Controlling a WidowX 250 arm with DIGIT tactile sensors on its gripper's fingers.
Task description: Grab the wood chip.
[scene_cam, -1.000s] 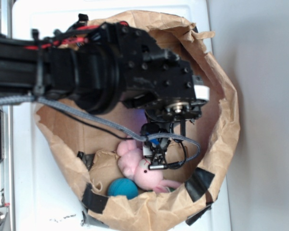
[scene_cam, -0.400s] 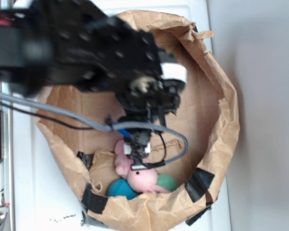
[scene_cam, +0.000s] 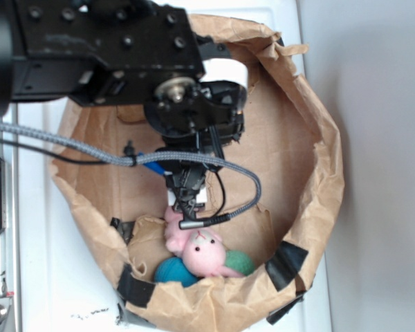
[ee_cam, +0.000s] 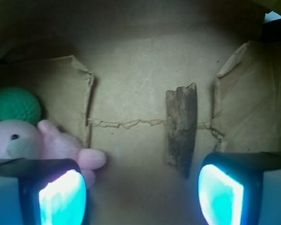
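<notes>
- Wrist view shows the hand [ee_cam: 141,192] open, its two glowing teal fingers [ee_cam: 61,197] spread wide at the bottom corners with nothing between them.
- Between and just above the fingers, nearer the right one, the wood chip [ee_cam: 181,124] lies flat on the floor of the paper bag [ee_cam: 131,84], upright in the picture and crossing a crease in the paper.
- Tan paper flaps [ee_cam: 61,93] stand on either side of the bare patch where the chip lies.
- At the left edge the pink plush toy [ee_cam: 33,143] touches the left finger's housing, with a green ball [ee_cam: 14,105] just behind it.
- Exterior view shows the arm [scene_cam: 111,55] shifted up and to the left since a second ago, and the hand [scene_cam: 187,207] now hangs over the plush toy's [scene_cam: 200,252] upper end instead of its right side.
- Blue ball [scene_cam: 174,271] and green ball [scene_cam: 239,261] sit beside the toy as before; the green one was mostly hidden earlier.
- Chip is hidden under the arm in the exterior view.
</notes>
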